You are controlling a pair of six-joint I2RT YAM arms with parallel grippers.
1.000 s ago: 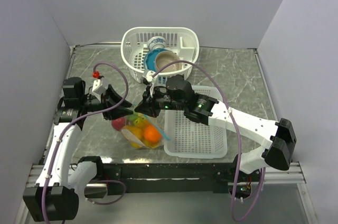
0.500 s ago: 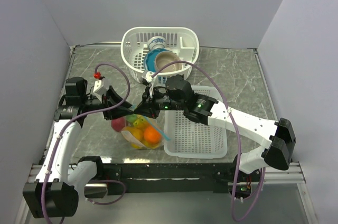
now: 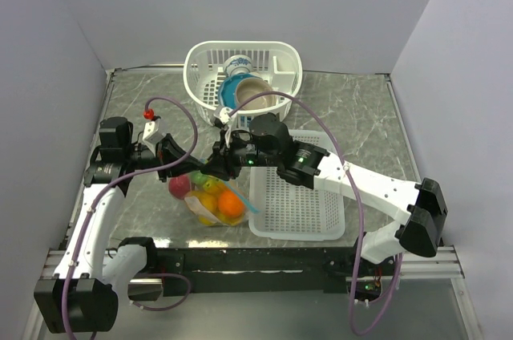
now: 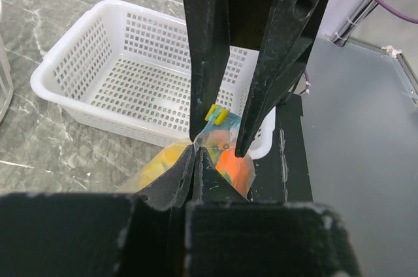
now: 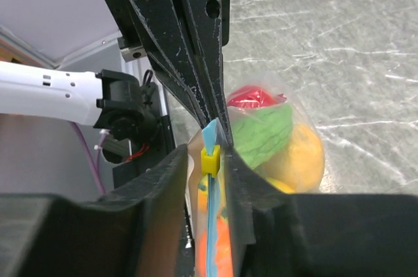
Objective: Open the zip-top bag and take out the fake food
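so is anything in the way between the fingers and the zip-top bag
nothing visible. the left fingers are shut on the top edge of the zip-top bag, and the right fingers sit either side of its zip strip at the yellow slider.

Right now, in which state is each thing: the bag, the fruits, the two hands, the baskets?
zip-top bag, held up by the left hand, zip looks closed
fake food, inside the bag
left hand, shut on the bag's edge
right hand, open around the yellow slider
round basket, holding bowls
flat basket, upright beside the bag
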